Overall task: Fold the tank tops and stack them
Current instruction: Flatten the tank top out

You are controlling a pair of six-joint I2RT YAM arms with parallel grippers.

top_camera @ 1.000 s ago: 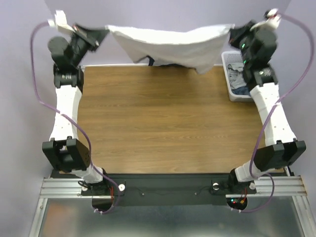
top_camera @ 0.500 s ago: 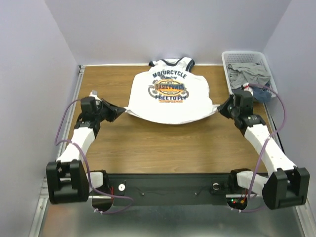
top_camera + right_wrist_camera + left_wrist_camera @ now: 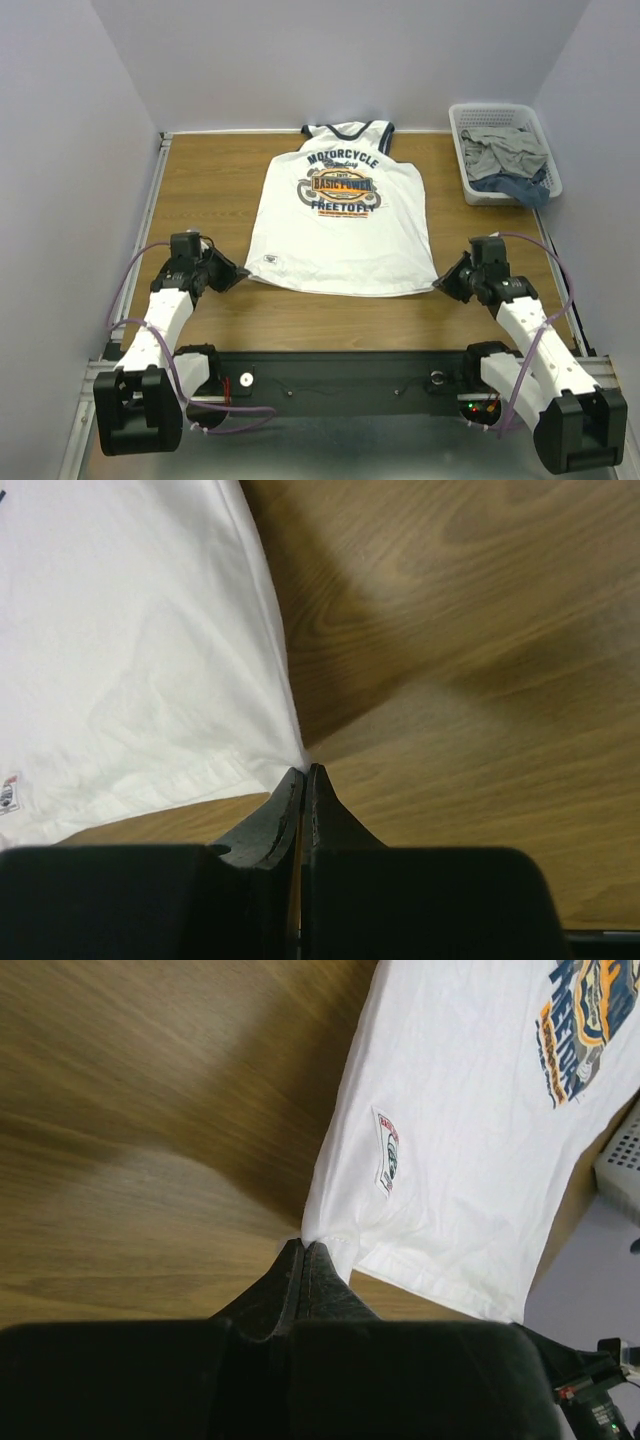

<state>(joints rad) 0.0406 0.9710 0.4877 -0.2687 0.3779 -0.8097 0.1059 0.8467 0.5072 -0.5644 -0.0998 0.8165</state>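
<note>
Tank top spread flat, both tools pinching its near hem corners.

L tool is closed on the bottom-left hem corner of the white MOTORCYCLE tank top, which lies print-up mid table. Its long axis runs away from the arms, neck at the far edge, hem near. R tool is closed on the bottom-right corner, so each arm is equally near. Bare wood shows on both sides & in front of the hem. The basket w/ other clothes sits far right, apart from the shirt.
</note>
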